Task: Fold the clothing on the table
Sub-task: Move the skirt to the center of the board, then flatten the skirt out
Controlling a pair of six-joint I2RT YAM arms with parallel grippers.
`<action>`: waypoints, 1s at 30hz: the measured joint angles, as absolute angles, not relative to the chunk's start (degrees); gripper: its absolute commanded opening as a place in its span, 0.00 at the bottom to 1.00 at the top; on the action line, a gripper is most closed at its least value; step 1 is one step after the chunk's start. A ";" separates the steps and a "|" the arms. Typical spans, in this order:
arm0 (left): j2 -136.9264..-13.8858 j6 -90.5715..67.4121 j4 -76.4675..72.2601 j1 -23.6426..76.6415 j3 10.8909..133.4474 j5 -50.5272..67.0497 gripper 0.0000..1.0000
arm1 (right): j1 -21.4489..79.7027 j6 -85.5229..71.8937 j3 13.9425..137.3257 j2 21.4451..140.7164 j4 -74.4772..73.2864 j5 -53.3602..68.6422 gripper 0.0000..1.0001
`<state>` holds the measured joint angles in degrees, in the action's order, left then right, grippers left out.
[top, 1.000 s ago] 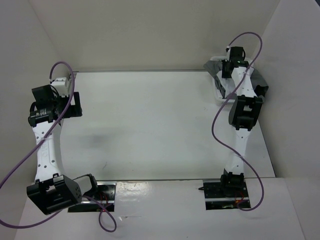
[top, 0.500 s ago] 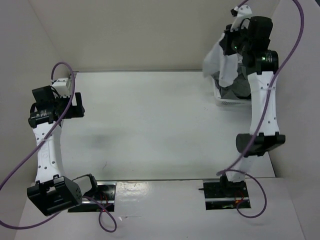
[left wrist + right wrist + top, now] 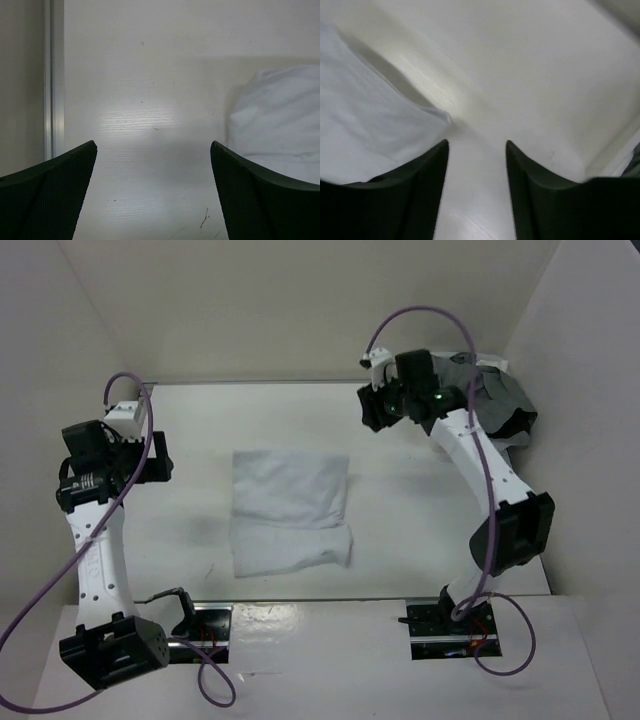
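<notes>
White garment (image 3: 290, 510) lies rumpled on the table (image 3: 200, 410), right of the left gripper (image 3: 153, 146) — jaws wide, empty. Right gripper (image 3: 477, 145) hangs off its corner, jaws parted, nothing held. Risk: pinching one layer — cloth bunches, fold skews.

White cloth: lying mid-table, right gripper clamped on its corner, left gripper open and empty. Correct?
No. The right gripper is not clamped on the white cloth: the right wrist view shows it open over bare table, with the cloth's corner lying beside it. The cloth does lie mid-table, and the left gripper is open and empty.
</notes>
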<state>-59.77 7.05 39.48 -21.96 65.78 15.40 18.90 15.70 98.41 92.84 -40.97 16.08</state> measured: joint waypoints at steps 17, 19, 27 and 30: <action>-68.82 10.20 37.67 -16.45 63.68 22.02 0.91 | 15.77 14.00 83.40 96.88 -36.53 -3.70 0.82; -73.73 10.28 36.53 -12.86 63.68 20.43 0.89 | 16.29 14.06 83.64 93.86 -36.38 -1.56 0.82; -84.44 8.54 31.11 -2.48 63.77 14.83 0.78 | 17.54 14.66 83.33 91.88 -36.91 4.03 0.82; -86.94 7.42 28.88 -2.37 63.99 14.22 0.73 | 17.54 14.68 83.29 92.47 -36.95 4.32 0.82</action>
